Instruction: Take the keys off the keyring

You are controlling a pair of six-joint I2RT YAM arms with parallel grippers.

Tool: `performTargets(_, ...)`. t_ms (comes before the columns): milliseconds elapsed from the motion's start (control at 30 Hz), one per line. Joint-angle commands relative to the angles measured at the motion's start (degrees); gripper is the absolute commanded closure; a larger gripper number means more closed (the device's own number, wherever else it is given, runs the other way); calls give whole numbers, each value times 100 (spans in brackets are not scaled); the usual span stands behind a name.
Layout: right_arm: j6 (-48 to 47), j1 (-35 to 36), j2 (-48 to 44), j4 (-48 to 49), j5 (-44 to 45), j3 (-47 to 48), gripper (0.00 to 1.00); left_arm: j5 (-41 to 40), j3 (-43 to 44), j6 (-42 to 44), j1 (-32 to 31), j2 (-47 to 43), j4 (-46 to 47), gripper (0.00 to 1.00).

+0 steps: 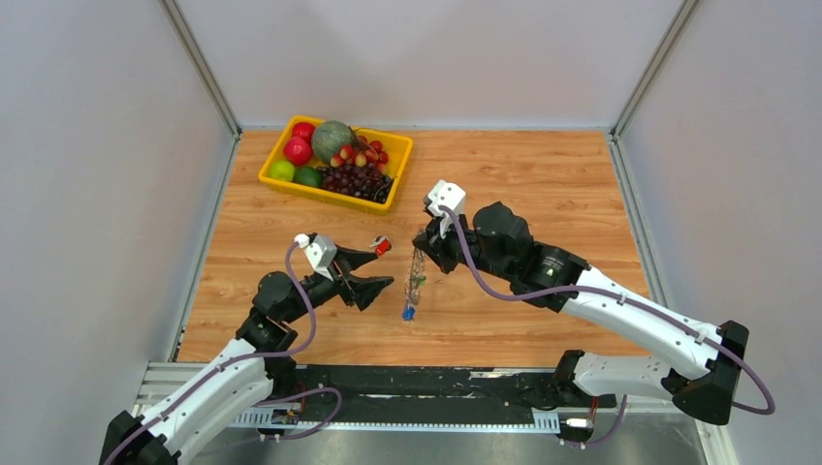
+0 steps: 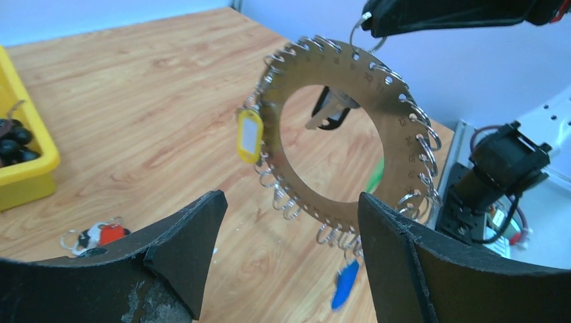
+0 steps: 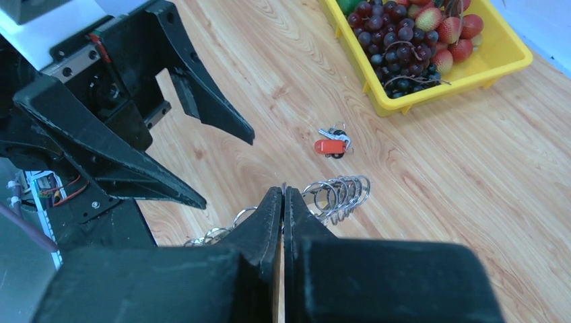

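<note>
**Ring hangs by one small loop, left pincer not yet on a key**

The keyring (image 2: 397, 134) hangs upright in the air above the table (image 1: 543, 184), between the two arms. The right pincer (image 3: 283, 195) is pressed closed on a small loop at its top edge. A yellow key (image 2: 249, 136) dangles from its left side, a blue key (image 2: 345, 284) from the bottom and a green one (image 2: 375, 176) behind it. A red key (image 3: 330, 146) lies loose on the table, near the fruit tray (image 1: 330, 199).

The main risk, as I judge it, is that thin hold. A sideways tug on a key could twist the ring, or pull the loop out so that everything drops. The ring is crowded with little loops, so the left pincer (image 2: 291, 202) could close on a bare loop or on the plate edge rather than a key. The dangling keys may also swing away from it.

The left arm reaches forward well above the table, its fingers spread wide and empty, pointed straight at the ring's face, close but apart from it. The right arm stretches in from the right, elbow raised, its gripper nearly level above the ring.
</note>
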Motion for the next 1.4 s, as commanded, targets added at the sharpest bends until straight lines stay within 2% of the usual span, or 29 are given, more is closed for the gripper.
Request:
performTargets(0,-2,-19,31,278,-212,361,100,644,165,70,-143,388,650,18)
performTargets(133,175,-21,71,285,-182,413,100,734,166,313,-381,515,686,17)
performTargets(533,207,-20,300,319,-158,861,100,-298,-124,696,-983,411,434,16)
performTargets(633,203,-23,322,323,-192,989,100,-678,-303,653,-1005,201,426,18)
performTargets(867,132,-21,313,329,-201,1224,100,-819,-656,641,-1011,-87,338,17)
performTargets(1133,61,-21,397,330,-281,1563,100,-893,-799,1005,-1008,134,636,16)
performTargets(1367,129,-24,394,330,-548,1724,100,-911,-823,1169,-1006,463,1277,18)
